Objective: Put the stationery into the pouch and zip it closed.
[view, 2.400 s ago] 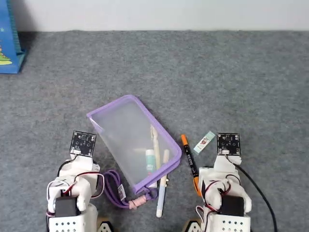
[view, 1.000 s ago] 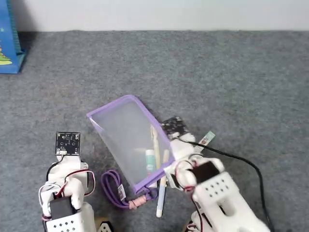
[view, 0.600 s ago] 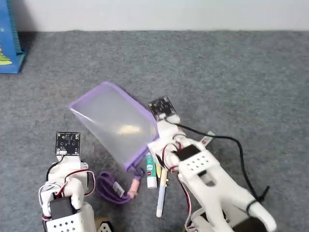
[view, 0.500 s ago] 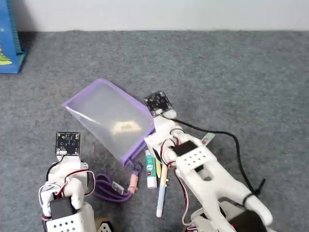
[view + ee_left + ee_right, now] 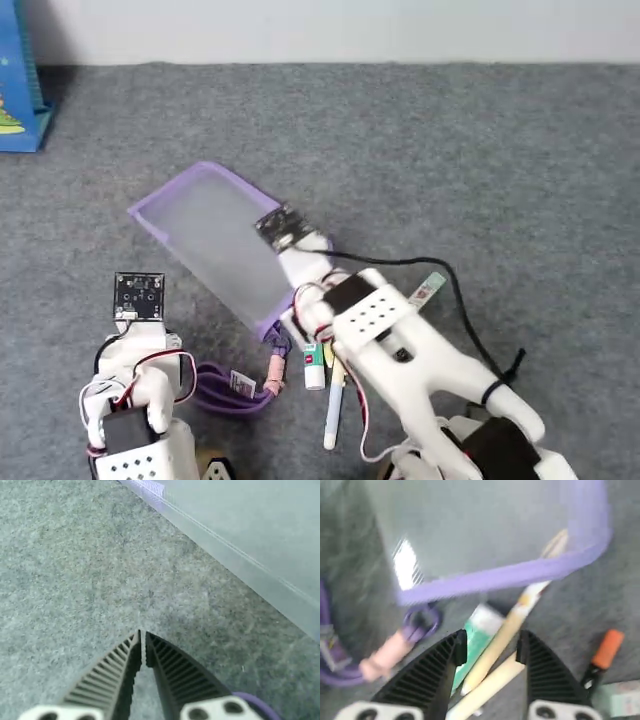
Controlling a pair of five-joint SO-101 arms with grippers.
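The clear pouch (image 5: 205,235) with purple trim lies left of centre on the grey carpet. My right arm (image 5: 375,325) stretches over its near right edge. In the right wrist view my right gripper (image 5: 489,641) is open just above two cream pens (image 5: 517,617) and a green-and-white tube (image 5: 477,642), which lie outside the pouch's purple edge (image 5: 510,572). An orange pen (image 5: 607,647) lies beside them. A pink zipper pull (image 5: 274,374) and purple strap (image 5: 222,388) trail from the pouch. My left gripper (image 5: 142,636) is shut over bare carpet, near the pouch (image 5: 240,525).
A small green label (image 5: 425,290) lies to the right of the right arm. A white pen (image 5: 334,415) points toward the front edge. A blue box (image 5: 18,90) stands at the far left. A white wall borders the back.
My right arm has swung left over the pouch and pushed it left and away. The pens and tube that lay under the pouch are now outside it on the carpet.
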